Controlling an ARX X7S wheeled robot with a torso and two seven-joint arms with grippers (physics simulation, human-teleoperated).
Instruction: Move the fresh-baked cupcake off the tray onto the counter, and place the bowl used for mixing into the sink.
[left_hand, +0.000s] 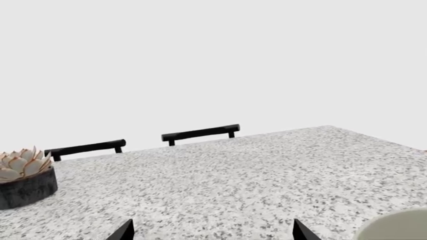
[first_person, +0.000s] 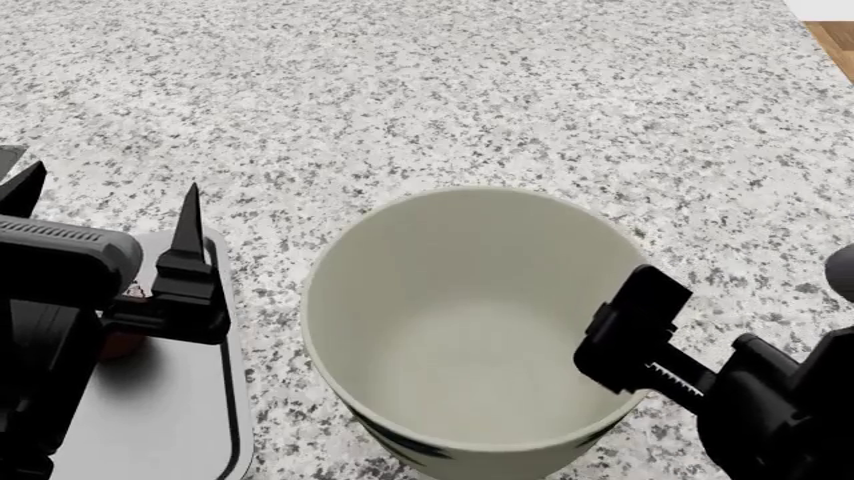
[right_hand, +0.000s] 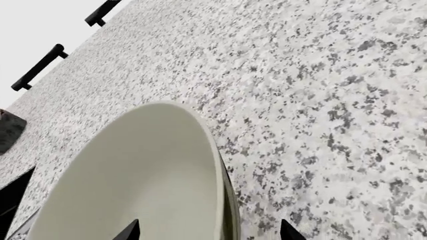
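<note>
On the speckled granite desk (first_person: 507, 90) right in front of me sits the big cream bowl (first_person: 467, 330), upright, with dark markings just peeking out low on its outside in the head view. My right end effector (first_person: 638, 338) is at the bowl's right rim, one finger looks like it's inside the wall, and in the right wrist view the rim runs up between the two black fingertips (right_hand: 128, 231), so the jaws straddle the wall, but I honestly can't tell if they're actually pinching it yet. My left end effector (first_person: 104, 225) hangs over the silver tray (first_person: 187, 420), fingers spread wide with nothing between them; the left wrist view shows both tips (left_hand: 122, 231) well apart over bare granite. The tray is cut off by the frame edge and mostly buried under my left arm. There's a small reddish-brown bit poking out beside the left end effector that could be the cupcake, too hidden to be sure. Further back there's a dark pot with a pale succulent (left_hand: 25, 175) and two black chair backs (left_hand: 200, 133) past the desk edge.
</note>
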